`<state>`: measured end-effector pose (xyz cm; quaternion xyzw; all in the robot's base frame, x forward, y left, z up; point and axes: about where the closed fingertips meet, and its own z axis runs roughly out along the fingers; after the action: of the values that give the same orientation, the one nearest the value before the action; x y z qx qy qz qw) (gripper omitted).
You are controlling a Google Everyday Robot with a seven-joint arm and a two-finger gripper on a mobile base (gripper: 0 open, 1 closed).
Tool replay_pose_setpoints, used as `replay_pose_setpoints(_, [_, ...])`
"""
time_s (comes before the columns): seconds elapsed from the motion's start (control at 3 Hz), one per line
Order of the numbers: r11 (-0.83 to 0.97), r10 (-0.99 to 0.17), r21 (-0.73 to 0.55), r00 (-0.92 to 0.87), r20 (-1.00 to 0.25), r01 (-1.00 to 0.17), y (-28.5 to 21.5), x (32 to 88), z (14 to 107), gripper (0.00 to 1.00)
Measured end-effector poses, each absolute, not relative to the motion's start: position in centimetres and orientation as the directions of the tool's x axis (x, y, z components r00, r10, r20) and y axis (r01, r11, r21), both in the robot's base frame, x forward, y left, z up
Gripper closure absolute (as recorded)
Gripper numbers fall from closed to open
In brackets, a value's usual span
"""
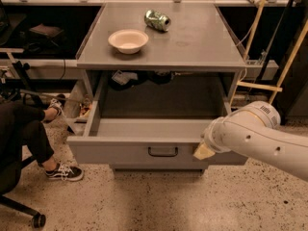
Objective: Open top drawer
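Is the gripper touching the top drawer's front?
Cannot tell. In the camera view the gripper lies over the front of the top drawer, right of its handle, but the arm hides any contact.

top drawer [115, 153]: matt grey metal | end effector [203, 151] at its front: matt tan
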<state>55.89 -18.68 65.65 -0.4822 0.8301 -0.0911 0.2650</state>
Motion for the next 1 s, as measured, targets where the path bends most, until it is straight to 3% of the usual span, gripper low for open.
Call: replay_pose_setpoints(1.0, [0.538, -0.838, -0.402, -0.415, -0.356, -0.741, -18.96, 54.23, 65.49, 1.00])
